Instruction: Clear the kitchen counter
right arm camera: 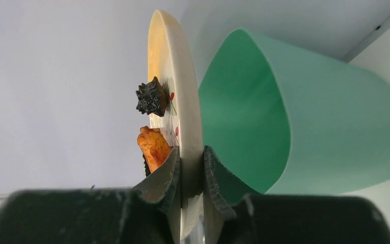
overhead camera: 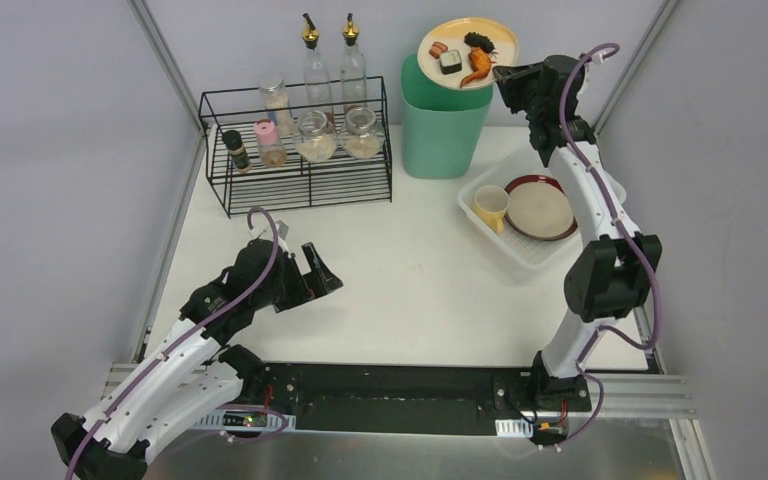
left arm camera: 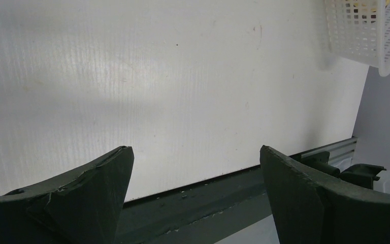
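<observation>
Pinching plate rim in right gripper, above green bin. Stiff, slippery, breakable: hold rim tight. Hovering with left gripper spread wide, low over kitchen counter.

Desk: large flat white rectangle, matte, level, filling centre of frame; grey metal rails along edges.

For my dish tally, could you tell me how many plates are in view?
2. The yellow plate, carrying food, is held by the right gripper above the green bin; the red plate lies in the white basket beside the cup.
</observation>
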`<action>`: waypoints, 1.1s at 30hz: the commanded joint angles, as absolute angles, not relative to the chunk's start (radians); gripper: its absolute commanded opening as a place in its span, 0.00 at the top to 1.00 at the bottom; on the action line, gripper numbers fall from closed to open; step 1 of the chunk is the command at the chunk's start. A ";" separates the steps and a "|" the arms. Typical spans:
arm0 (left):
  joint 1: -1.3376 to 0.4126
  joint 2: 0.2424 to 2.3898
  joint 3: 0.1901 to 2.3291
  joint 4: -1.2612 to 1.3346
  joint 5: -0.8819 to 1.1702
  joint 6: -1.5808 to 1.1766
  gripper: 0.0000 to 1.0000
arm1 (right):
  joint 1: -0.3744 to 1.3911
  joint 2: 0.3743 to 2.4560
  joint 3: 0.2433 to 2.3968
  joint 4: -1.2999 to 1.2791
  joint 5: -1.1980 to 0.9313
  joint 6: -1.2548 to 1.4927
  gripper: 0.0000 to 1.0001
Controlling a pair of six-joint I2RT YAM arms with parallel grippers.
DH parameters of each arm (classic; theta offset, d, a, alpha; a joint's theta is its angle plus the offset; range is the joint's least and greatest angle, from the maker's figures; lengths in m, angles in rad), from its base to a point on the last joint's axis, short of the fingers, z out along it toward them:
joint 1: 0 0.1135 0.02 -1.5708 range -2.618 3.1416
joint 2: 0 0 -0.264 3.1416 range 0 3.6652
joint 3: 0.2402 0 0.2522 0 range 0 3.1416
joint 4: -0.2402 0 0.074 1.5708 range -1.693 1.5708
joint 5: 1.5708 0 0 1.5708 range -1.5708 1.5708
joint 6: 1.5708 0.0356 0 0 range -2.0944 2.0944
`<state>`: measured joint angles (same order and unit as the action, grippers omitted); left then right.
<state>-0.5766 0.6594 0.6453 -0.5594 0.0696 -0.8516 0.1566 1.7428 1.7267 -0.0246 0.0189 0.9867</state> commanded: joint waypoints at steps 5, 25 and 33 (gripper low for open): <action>-0.581 0.659 0.618 -0.526 0.078 -0.841 0.01 | 0.156 1.907 2.073 0.103 0.034 0.888 1.00; -0.581 0.647 0.597 -0.515 0.092 -0.856 0.01 | 0.195 1.960 2.130 0.048 0.034 0.413 1.00; -0.581 0.632 0.590 -0.514 0.096 -0.857 0.01 | 0.270 1.936 2.128 0.059 0.075 0.076 1.00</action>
